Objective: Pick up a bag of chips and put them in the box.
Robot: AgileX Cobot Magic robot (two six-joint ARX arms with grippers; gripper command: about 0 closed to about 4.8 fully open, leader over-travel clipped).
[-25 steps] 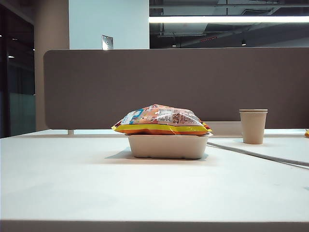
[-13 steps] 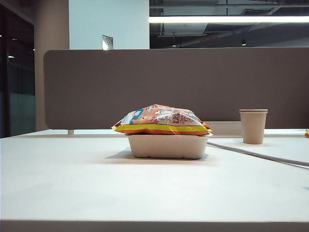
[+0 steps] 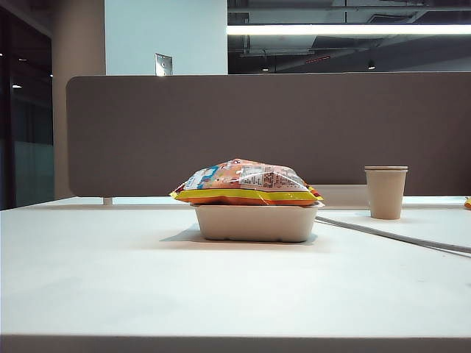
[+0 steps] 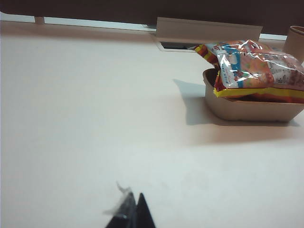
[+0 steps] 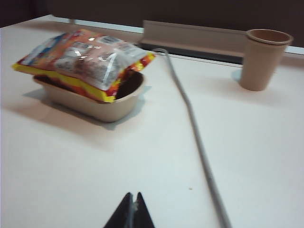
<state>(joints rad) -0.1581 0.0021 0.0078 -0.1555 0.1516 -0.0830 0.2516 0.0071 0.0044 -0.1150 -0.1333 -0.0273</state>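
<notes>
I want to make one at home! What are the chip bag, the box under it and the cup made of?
The bag of chips looks like thin glossy plastic film: it shines and crinkles. The box seems to be moulded paper pulp, matte beige with soft rounded corners. The cup looks like matte beige paper with a rolled rim, though coated card is possible.
</notes>
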